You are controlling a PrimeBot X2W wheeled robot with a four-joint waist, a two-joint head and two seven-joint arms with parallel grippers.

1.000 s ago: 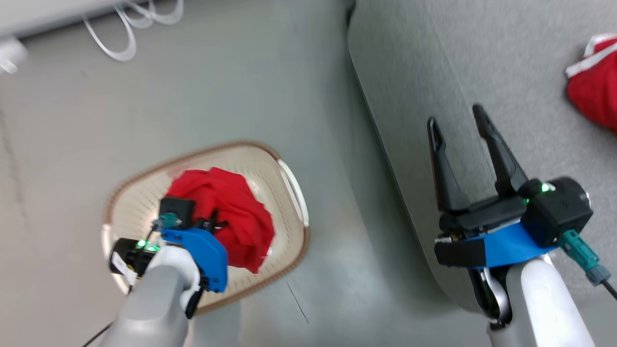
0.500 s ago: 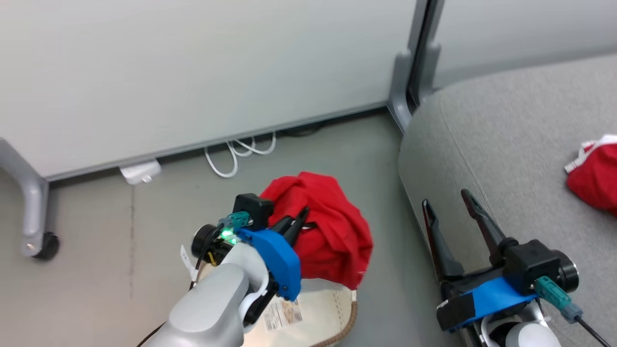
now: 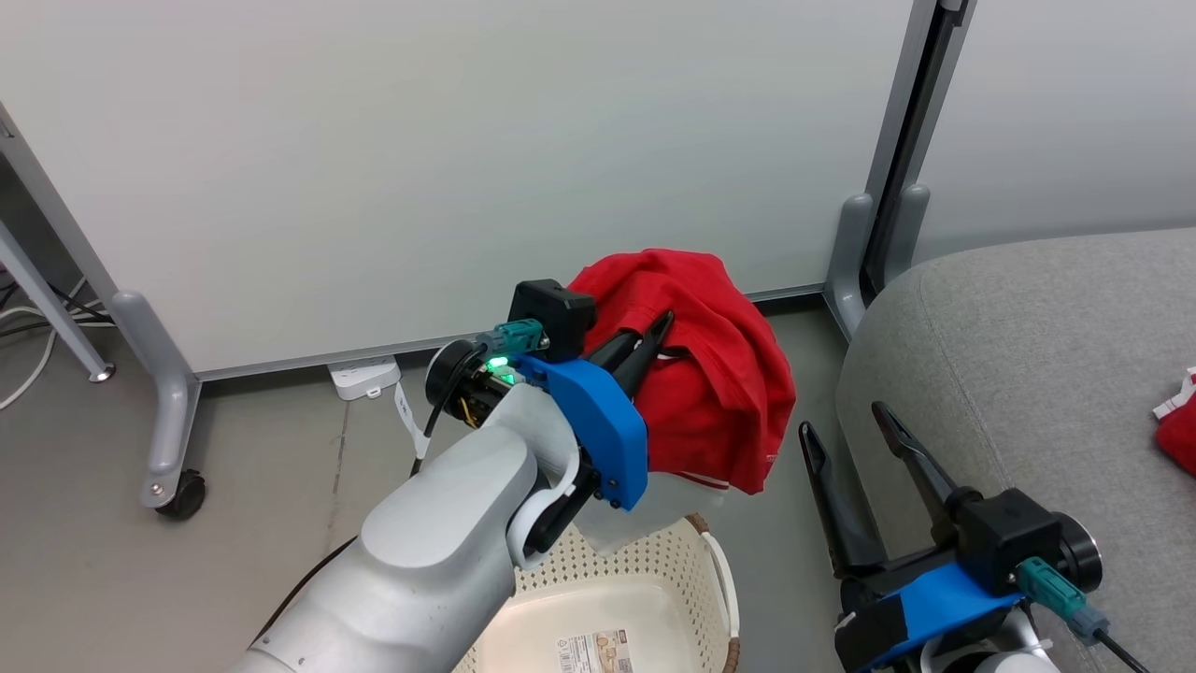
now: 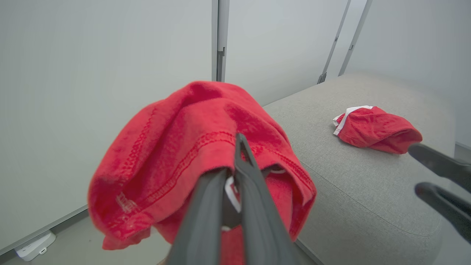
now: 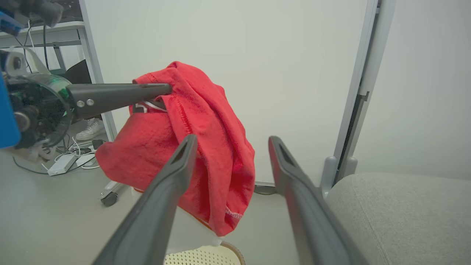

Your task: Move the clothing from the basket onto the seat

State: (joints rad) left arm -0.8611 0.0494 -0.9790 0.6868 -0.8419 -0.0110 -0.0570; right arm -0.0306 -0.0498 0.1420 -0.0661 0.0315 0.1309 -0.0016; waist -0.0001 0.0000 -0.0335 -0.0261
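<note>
Red garment (image 3: 724, 393), bunched and drooping (white stitching along one hem)

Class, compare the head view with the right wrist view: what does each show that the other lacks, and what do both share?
Head view's extras: the jersey lying on the seat, and a label inside the basket. Right wrist view's extra: a white shoe on the floor. Shared: the left end effector shut on the red garment, held above the basket, and the open right end effector beside the seat.
</note>
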